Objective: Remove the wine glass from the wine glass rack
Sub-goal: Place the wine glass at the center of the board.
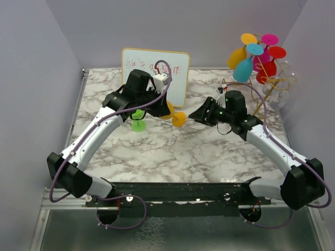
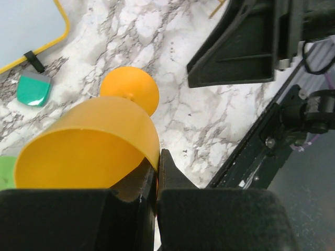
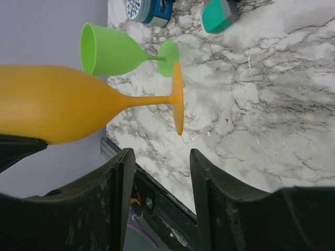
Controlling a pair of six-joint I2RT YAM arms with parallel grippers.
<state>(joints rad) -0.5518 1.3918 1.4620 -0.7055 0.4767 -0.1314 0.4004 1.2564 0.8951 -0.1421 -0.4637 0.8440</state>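
Note:
My left gripper [image 1: 161, 108] is shut on the rim of an orange wine glass [image 1: 178, 119], mid-table in front of the whiteboard. In the left wrist view the fingers [image 2: 166, 175] pinch the bowl wall of that glass [image 2: 89, 141]. Its foot is off the table. My right gripper [image 1: 201, 115] is open and empty just right of the glass's foot; in the right wrist view the gripper [image 3: 159, 157] is apart from the orange glass [image 3: 78, 104]. The gold wire wine glass rack [image 1: 267, 86] stands at the back right with several coloured glasses on it.
A green wine glass [image 1: 138, 120] stands just left of the orange one, also in the right wrist view [image 3: 115, 52]. A yellow-framed whiteboard [image 1: 155, 73] leans at the back. A green eraser [image 3: 222, 13] and a blue object [image 3: 149, 10] lie near it.

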